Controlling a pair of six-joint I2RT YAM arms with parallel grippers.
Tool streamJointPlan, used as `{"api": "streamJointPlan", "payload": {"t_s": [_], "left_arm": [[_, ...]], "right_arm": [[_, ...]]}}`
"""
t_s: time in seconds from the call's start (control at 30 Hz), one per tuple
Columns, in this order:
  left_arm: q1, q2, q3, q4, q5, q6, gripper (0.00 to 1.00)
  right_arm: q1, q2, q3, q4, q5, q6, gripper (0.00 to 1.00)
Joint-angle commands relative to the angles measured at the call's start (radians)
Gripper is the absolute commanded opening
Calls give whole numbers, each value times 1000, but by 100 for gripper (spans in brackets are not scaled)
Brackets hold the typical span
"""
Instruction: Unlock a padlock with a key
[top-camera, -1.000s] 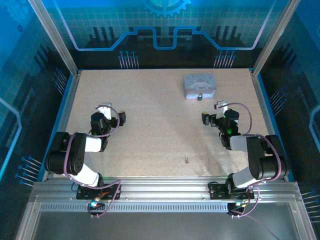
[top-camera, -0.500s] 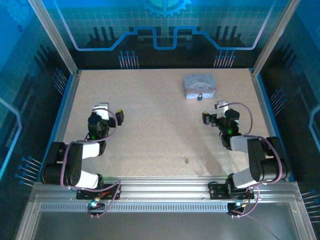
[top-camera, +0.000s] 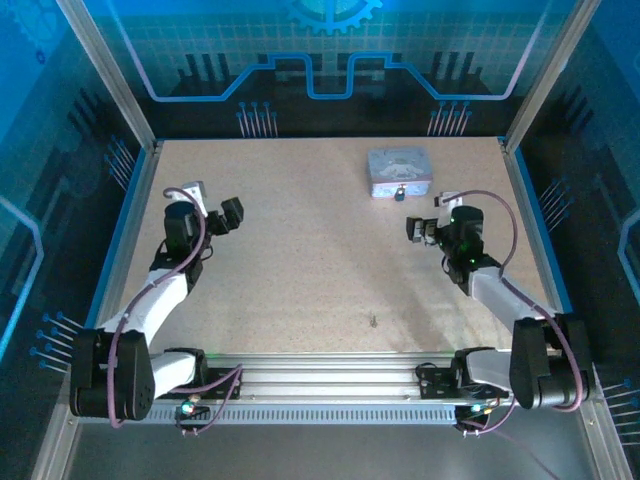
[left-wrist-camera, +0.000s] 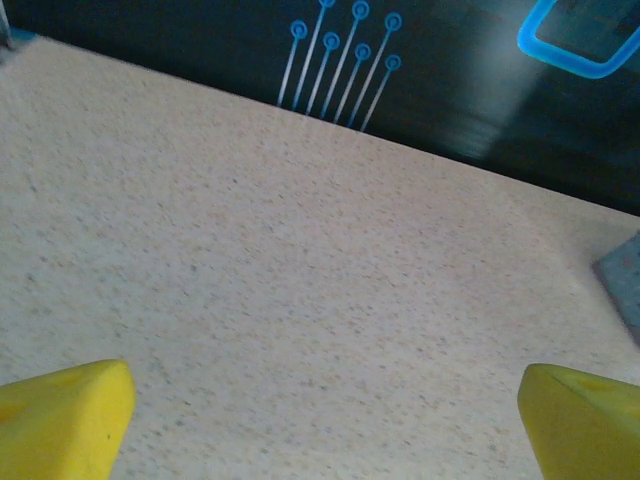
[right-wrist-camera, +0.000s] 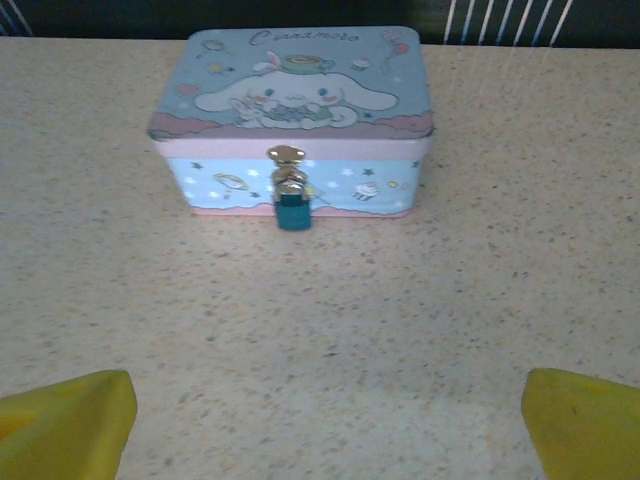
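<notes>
My pads (right-wrist-camera: 62, 425) are yellow. The surface (right-wrist-camera: 330, 320) is beige with fine dark speckles. The box (right-wrist-camera: 290, 110) is pale blue with a pink band, small stars and a white cartoon dog on the lid. The padlock (right-wrist-camera: 292, 216) is teal, under a golden clasp (right-wrist-camera: 287, 160). The key (top-camera: 373, 321) looks dark.

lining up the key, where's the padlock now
In the right wrist view the padlock hangs at the front of the tin box, far right of the table, ahead of the right pincer.

Speckled beige table (top-camera: 300, 250), pastel tin box (top-camera: 399, 170) toward its far right, tiny key (top-camera: 373, 321) near front centre
</notes>
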Motion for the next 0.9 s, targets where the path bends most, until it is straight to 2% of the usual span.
{"api": "streamJointPlan", "payload": {"t_s": [0.0,0.13,0.4,0.67,0.87], "left_arm": [[-25,-15,38,-181,82,-105,99],[-91,-11,72,-263,111,-119,99],[-241,-35,63,-318,130,-195,99],[-364,-26,-10,-220,148,-349,99],[-429,-5,-40,-180,137,-380,99]], "right_arm": [[41,-66,59,-252,1,111,100],[124,-125,76,-391,-15,196,100],[304,-144,112,-646,-34,330,88],[430,-162,67,-722,-99,435,79],[531,-180,11,-742,-116,537,69]]}}
